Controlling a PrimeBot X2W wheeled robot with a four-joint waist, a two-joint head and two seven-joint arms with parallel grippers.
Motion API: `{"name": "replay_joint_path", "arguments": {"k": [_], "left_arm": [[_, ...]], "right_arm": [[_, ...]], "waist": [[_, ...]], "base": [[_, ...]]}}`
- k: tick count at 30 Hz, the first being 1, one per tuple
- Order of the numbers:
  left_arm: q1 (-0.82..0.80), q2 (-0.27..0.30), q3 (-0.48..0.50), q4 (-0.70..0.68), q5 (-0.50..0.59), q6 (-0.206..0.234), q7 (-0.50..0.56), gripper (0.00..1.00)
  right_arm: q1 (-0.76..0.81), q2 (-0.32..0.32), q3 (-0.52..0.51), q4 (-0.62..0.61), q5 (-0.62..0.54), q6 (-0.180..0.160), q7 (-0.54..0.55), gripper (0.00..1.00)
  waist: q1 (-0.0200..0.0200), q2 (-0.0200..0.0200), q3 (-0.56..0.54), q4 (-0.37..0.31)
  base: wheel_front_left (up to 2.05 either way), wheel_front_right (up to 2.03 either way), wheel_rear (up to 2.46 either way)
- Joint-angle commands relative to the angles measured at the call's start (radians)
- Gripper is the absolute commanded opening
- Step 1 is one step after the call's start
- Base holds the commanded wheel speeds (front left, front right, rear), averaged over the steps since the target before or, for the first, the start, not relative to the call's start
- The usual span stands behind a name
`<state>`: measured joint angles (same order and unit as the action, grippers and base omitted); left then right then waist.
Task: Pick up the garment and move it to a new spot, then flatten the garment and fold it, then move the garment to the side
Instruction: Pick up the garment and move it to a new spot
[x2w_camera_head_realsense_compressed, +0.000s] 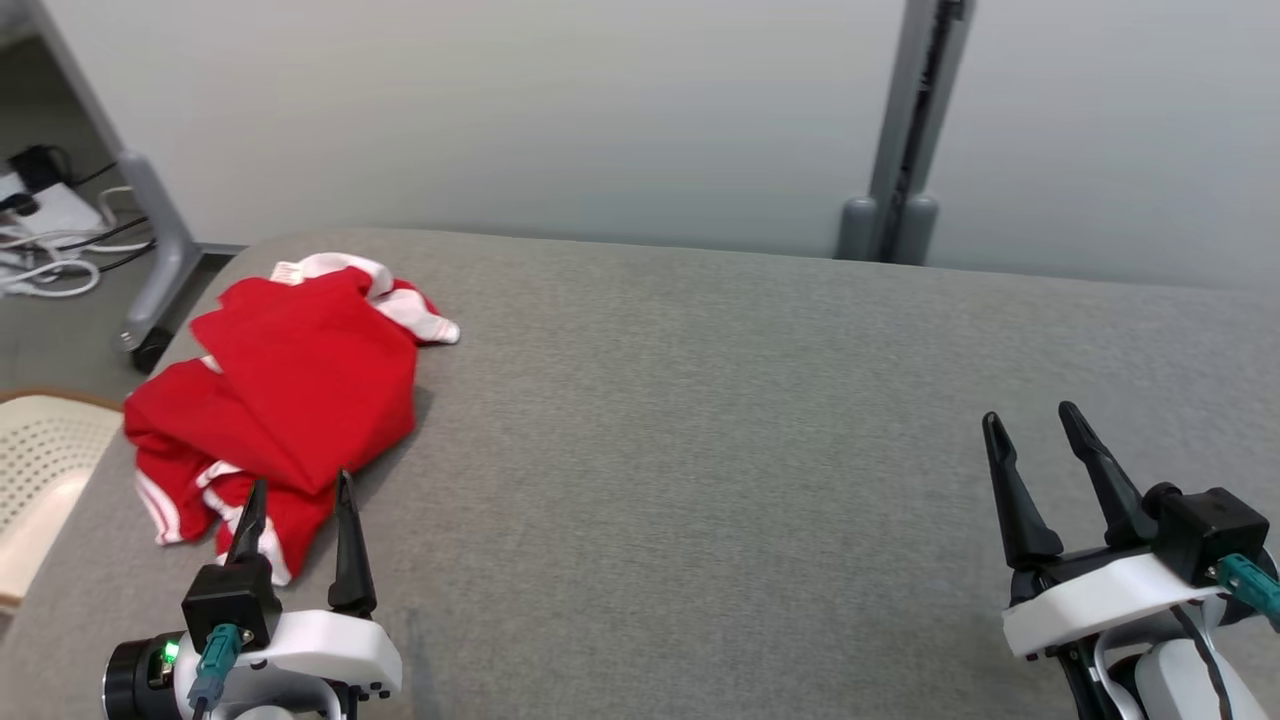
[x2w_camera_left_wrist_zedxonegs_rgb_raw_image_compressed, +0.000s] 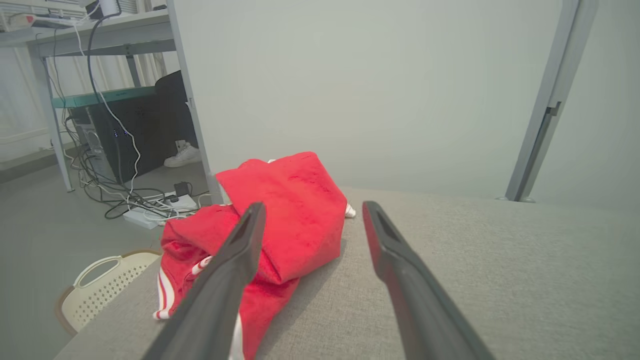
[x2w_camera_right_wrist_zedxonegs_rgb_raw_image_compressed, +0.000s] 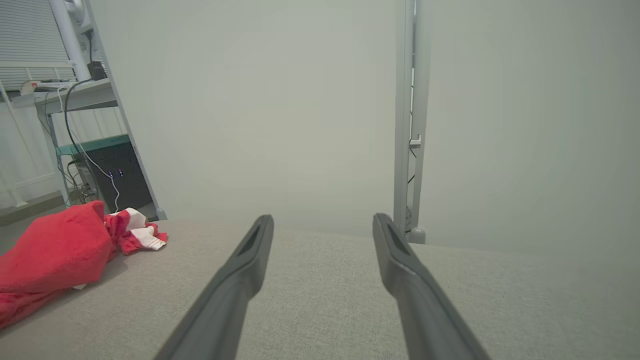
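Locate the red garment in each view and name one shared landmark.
Head view: garment at left, on the grey table.
Left wrist view: garment just left of centre.
Right wrist view: garment at the lower left edge.
Shared landmark: grey upright post behind the table's far edge.

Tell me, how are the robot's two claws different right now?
The left gripper sits right at the near edge of the red garment; the right gripper is far from it, over bare grey table. The left gripper's fingers point nearly straight up the head view; the right gripper's fingers lean to the left. Both are open, hold nothing, and have two long dark fingers.
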<state>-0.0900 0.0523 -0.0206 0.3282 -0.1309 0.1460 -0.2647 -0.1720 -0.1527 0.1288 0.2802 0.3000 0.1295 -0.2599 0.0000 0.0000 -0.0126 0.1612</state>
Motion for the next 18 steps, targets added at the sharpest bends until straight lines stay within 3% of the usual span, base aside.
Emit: {"name": "replay_joint_path", "arguments": {"k": [1,9,18], "left_arm": [[-0.008,0.006,0.003,-0.001,0.004,-0.003,-0.003,1.00],[0.003,0.011,0.015,0.003,-0.001,-0.009,-0.003,1.00],[0.009,0.008,0.027,0.021,-0.018,0.003,-0.003,1.00]], "right_arm": [[0.015,0.000,-0.002,0.002,0.002,0.002,-0.003,1.00],[0.016,0.005,0.019,0.006,0.016,0.002,-0.003,1.00],[0.015,-0.005,0.028,0.010,0.019,0.002,-0.003,1.00]], "waist": [[0.0000,0.0000,-0.003,0.038],[0.0000,0.0000,-0.004,0.135],[0.0000,0.0000,-0.001,0.196]], "base": [[0.00,0.00,0.00],[0.00,0.00,0.00],[0.00,0.00,0.00]]}}
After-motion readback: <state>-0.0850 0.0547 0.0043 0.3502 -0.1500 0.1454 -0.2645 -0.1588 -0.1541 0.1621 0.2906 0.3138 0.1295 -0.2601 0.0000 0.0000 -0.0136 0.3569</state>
